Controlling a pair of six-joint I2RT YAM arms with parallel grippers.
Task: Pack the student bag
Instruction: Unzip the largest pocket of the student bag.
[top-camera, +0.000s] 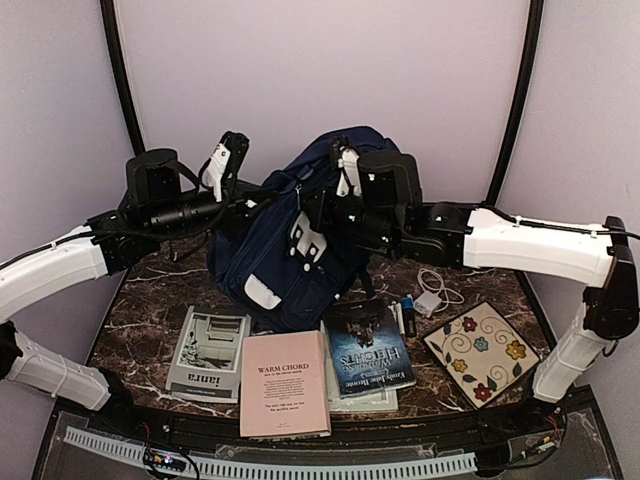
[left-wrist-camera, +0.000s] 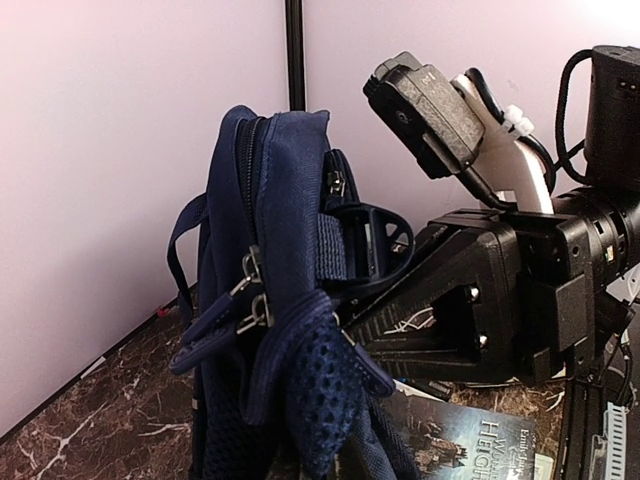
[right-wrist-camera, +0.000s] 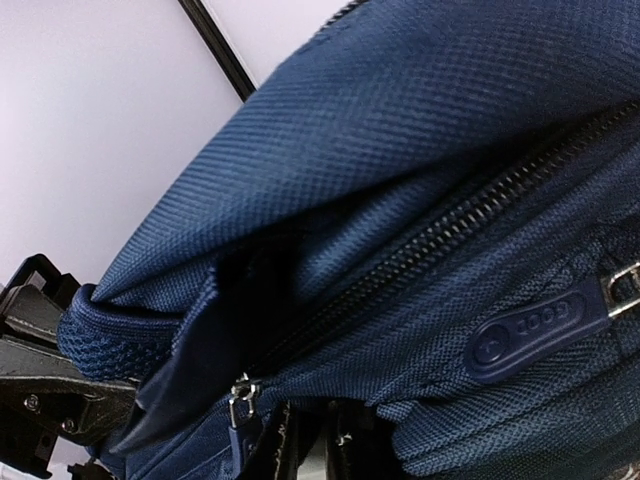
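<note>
Standing upright in the middle of the top view, the large navy-blue fabric backpack (top-camera: 285, 240) with a pale grey patch on its front sits on the dark brown marbled desk (top-camera: 150, 290). Its front is turned toward the lower edge of the frame.

The left hand (top-camera: 224, 160) is at upper left of the bag, just beside its top, with its black fingers pointing right. It is clenched, but I cannot tell whether any strap or cloth is caught in it. The right hand (top-camera: 347, 172) is at the crest of the bag, in the upper centre of the frame, right against the fabric. I cannot tell whether it is released or clenched, because the bag fills its own wrist view. That view shows a black zipper (right-wrist-camera: 440, 250) running diagonally, with a navy rubber pull tag (right-wrist-camera: 530, 335) at the right.

In the left wrist view the bag stands at centre left, with two metal zipper pulls (left-wrist-camera: 252, 295) hanging on its near edge. The right arm's black wrist reaches in from the right.

Below the bag in the top view, several things lie on the desk, from left to right:
- a grey-and-white booklet (top-camera: 207, 352)
- a pale pink book (top-camera: 285, 383) titled Warm Chord
- a dark blue paperback (top-camera: 368, 348) just under the bag's base
- a white charger with a looped cable (top-camera: 432, 298)
- a cream square notebook patterned with flowers (top-camera: 480, 352) at lower right
</note>
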